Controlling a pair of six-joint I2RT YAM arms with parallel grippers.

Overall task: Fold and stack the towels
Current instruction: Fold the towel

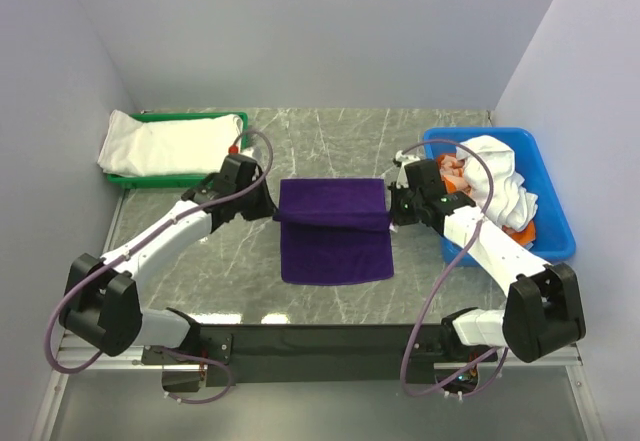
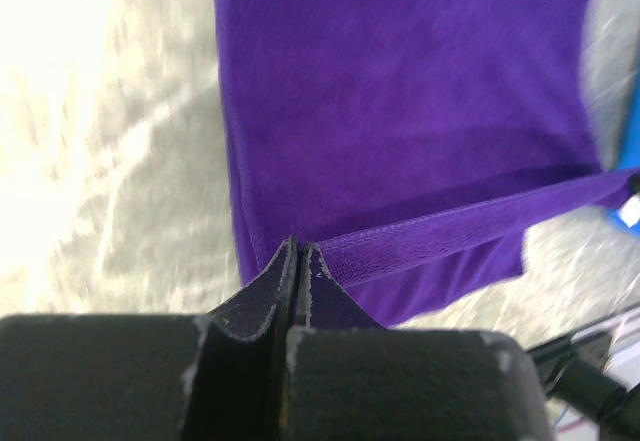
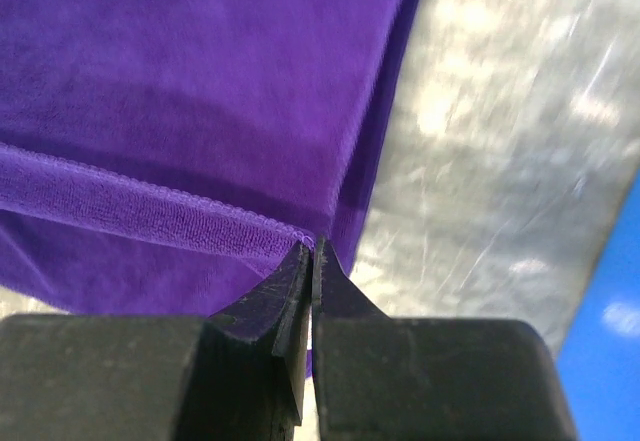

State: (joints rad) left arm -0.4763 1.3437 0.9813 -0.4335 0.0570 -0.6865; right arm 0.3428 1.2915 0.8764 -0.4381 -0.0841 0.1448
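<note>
Purple towel (image 1: 335, 251) lies in the middle of the tabletop (image 1: 330, 136), its far edge lifted. Left tool (image 1: 270, 206) at its 9 o'clock and right tool (image 1: 392, 208) at 3 o'clock each pinch one corner. The fold is halfway, I judge; next, carry both corners evenly toward 6 o'clock.

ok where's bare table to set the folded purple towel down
Bare table: far strip between green tray and blue bin; near strip between purple towel and arm bases. Crowded: left end effector and right end effector pinch the towel's sides; tray and bin are occupied.
</note>
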